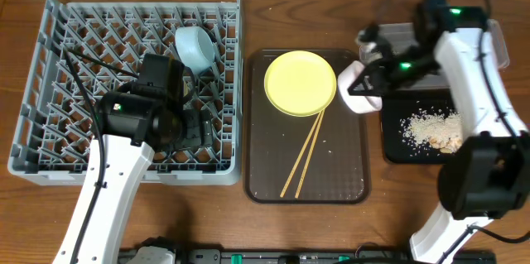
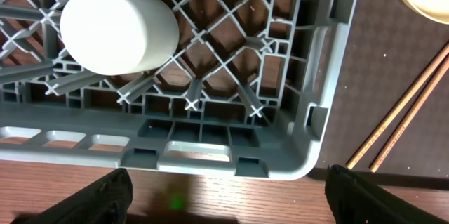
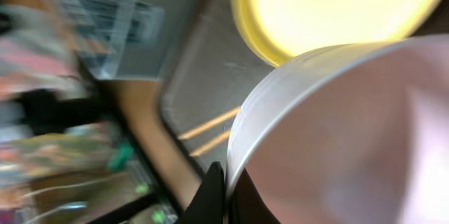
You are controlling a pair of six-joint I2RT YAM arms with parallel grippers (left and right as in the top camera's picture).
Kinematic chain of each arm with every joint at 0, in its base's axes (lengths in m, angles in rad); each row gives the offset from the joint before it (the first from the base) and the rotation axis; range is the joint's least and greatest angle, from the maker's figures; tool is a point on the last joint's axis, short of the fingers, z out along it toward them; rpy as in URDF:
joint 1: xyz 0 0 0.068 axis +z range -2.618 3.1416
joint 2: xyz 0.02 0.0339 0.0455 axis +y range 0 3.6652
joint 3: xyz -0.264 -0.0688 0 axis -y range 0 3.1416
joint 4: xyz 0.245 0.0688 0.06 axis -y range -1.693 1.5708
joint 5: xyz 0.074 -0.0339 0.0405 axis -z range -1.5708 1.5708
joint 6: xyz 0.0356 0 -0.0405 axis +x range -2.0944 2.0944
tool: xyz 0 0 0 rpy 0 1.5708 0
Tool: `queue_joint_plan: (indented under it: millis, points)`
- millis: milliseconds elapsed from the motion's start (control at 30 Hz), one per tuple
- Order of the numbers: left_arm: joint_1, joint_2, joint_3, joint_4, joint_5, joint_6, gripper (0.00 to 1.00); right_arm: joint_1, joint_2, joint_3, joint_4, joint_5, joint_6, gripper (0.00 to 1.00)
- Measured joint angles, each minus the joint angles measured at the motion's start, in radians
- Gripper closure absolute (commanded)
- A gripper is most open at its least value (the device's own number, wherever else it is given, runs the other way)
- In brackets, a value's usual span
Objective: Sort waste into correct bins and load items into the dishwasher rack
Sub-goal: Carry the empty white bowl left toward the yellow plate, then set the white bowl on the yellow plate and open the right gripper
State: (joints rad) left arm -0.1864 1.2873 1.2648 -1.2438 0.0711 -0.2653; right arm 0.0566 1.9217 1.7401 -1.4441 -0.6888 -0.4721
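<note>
The grey dishwasher rack (image 1: 50, 90) fills the left of the table. A light blue bowl (image 1: 196, 47) leans in its back right part. A small white cup (image 2: 119, 31) lies in the rack near its front right corner. My left gripper (image 2: 228, 199) hangs open and empty above the rack's front edge. My right gripper (image 3: 228, 196) is shut on the rim of the white bowl (image 1: 362, 86), held tilted between the brown tray and the black tray (image 1: 393, 144). The yellow plate (image 1: 300, 83) and the chopsticks (image 1: 305, 152) lie on the brown tray. Rice scraps (image 1: 431, 127) lie in the black tray.
The brown serving tray (image 1: 344, 173) sits in the middle of the table. A clear plastic tub (image 1: 497, 40) stands at the back right, mostly behind my right arm. Bare wood table lies along the front edge.
</note>
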Motion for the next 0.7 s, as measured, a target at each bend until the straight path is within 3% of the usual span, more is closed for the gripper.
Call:
queue_joint_plan:
  millis: [167,367,700]
  points:
    - [0.000,0.000,0.000,0.003,0.000,0.000,0.11,0.164,0.000,0.000,0.180,0.246,0.150,0.99]
    - [0.000,0.000,0.000,0.003,0.000,0.000,0.11,0.340,0.000,-0.018,0.375,0.390,0.248,0.99]
    - [0.000,0.000,0.000,0.004,0.000,0.000,0.11,0.545,0.037,-0.032,0.380,0.450,0.365,0.99]
